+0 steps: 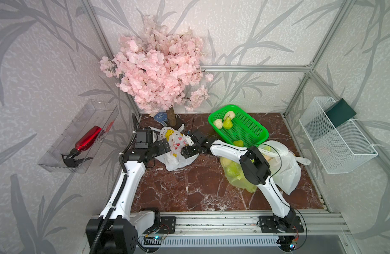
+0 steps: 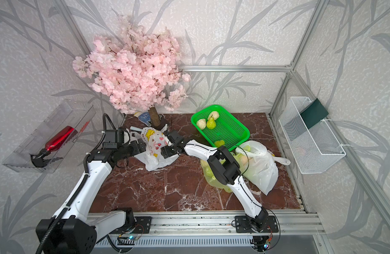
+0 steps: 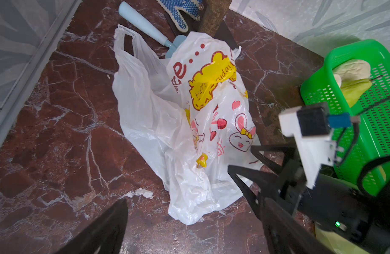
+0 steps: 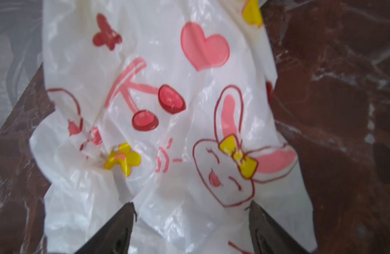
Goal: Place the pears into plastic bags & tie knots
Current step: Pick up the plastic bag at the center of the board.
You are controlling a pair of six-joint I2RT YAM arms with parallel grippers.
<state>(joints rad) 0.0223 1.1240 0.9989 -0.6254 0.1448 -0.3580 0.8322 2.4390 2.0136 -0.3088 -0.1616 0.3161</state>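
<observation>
Bamboo-print wallpaper closes your cell on three sides, and the red-brown marble tabletop (image 1: 189,193) fills the floor in both top views. Your biggest landmark is the pink blossom tree (image 1: 154,66) at 11 o'clock. On the walls, a clear tray (image 1: 64,136) at 9 o'clock holds a red spray bottle (image 1: 88,138), and a white wire basket (image 1: 348,158) hangs at 3 o'clock. Your left arm (image 1: 132,173) and right arm (image 1: 229,150) both reach toward the table's far left. At 3 to 4 o'clock a white bag (image 1: 286,173) and a yellow-green bag (image 1: 232,173) lie touching, with pears (image 1: 226,163) showing through the plastic; you cannot tell whether either is knotted. The green basket (image 1: 246,129) sits just beyond them at 1 o'clock, holding a green pear (image 1: 228,123) between two pale fruits (image 1: 218,124). The rabbit-print bag (image 1: 174,143) lies crumpled at 11 o'clock, just in front of the trunk, its handles loose and untied. Your left gripper (image 3: 194,201) sits on that bag's 9 o'clock side with its jaws spread wide, clamping nothing. Your right gripper (image 4: 191,204) sits on the 3 o'clock side, also spread wide, tips at the plastic below the rabbit face without pinching it. By the trunk lie a dotted glove (image 3: 180,15) and a pale-blue handled tool (image 3: 143,26).
</observation>
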